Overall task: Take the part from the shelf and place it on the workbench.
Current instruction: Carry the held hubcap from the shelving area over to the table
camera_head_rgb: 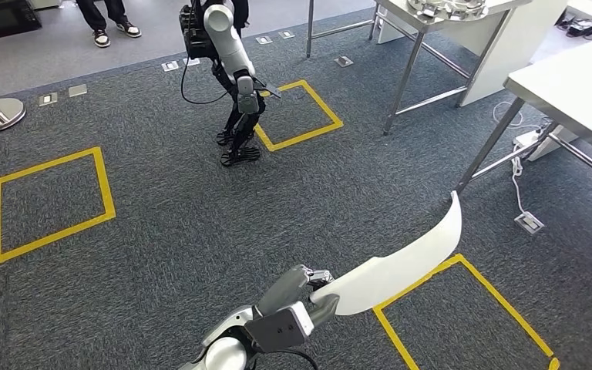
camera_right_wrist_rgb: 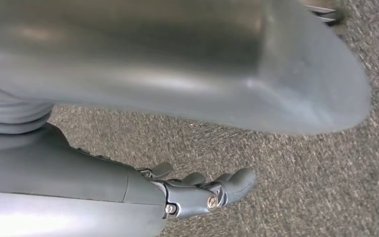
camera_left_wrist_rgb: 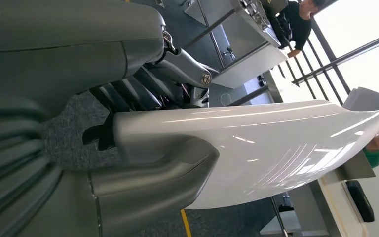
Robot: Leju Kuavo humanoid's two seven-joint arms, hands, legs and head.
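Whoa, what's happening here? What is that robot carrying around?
The robot's left robot hand holds one end of a long, curved white part, which sticks out over the grey carpet with its yellow taped squares. The right robot hand holds nothing and hangs over the carpet. Metal-legged tables stand ahead to the right; the part is not on one yet. Another robot stands farther off, with a person's legs behind it.

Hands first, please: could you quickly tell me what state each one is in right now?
Left hand: holding the long, curved, glossy white panel part by one end.
Right hand: holds nothing; open.
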